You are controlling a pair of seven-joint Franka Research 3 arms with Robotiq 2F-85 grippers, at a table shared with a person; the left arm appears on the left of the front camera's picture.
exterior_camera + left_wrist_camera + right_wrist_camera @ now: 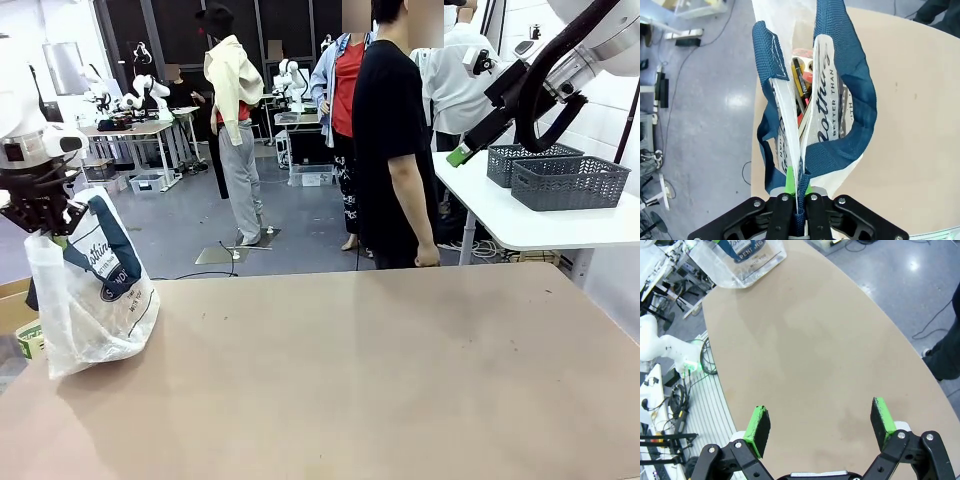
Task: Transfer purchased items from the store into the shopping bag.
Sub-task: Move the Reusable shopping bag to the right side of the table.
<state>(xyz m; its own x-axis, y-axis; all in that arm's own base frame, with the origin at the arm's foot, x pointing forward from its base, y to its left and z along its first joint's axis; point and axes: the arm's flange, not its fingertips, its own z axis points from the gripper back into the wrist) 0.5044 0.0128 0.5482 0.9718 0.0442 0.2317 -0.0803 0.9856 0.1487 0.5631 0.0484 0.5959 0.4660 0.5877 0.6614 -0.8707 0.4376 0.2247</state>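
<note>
The shopping bag stands at the table's left edge, its navy handles clenched in your left gripper. Any sideways tug could tip it off (contents are loose), while your right gripper hangs released.

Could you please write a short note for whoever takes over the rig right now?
Left gripper: shut on the bag's top edge at the table's left edge, bag standing.
Right gripper: open, empty, raised over bare tabletop.
Bag already holds several items. Grey baskets sit on the white table beyond. A person stands at the far side.
Left to do: I cannot tell whether any purchases remain unpacked.
</note>
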